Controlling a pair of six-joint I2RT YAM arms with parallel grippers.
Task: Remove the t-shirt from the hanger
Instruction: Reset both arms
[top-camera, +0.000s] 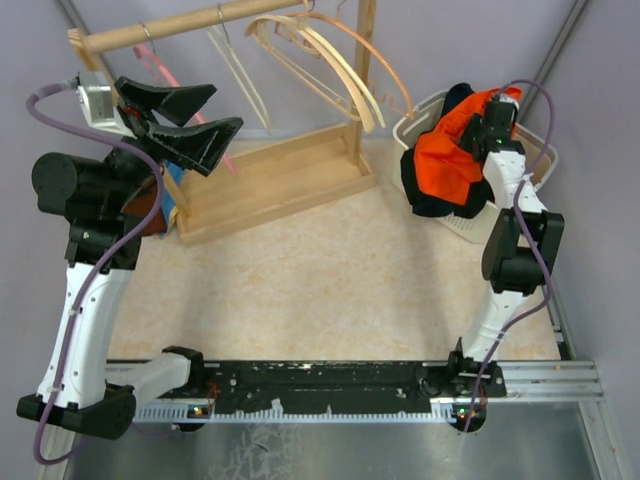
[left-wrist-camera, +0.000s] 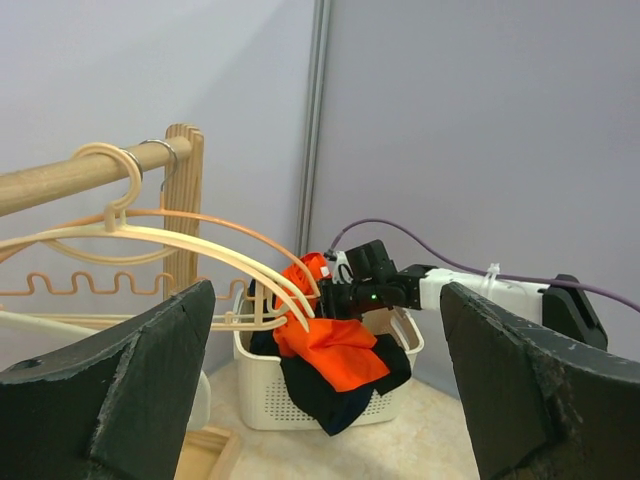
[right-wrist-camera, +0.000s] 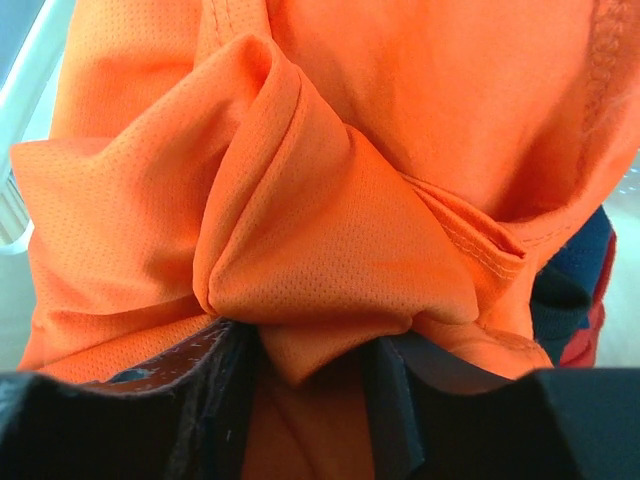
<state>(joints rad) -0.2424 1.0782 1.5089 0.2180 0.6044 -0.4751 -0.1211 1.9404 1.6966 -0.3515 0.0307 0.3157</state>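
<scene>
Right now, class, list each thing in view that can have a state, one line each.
orange t-shirt, off the hangers, bunched over the basket
right fingers, opening, letting go of the orange t-shirt
left fingers, open, empty
hangers, bare, hooked on the rail
basket, holding dark clothes

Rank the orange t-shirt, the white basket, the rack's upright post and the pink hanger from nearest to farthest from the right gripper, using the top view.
1. orange t-shirt: right at the right gripper's opening fingers.
2. white basket: just beneath the shirt, far right.
3. rack's upright post: to the left, near the middle.
4. pink hanger: far left end of the rail.
</scene>
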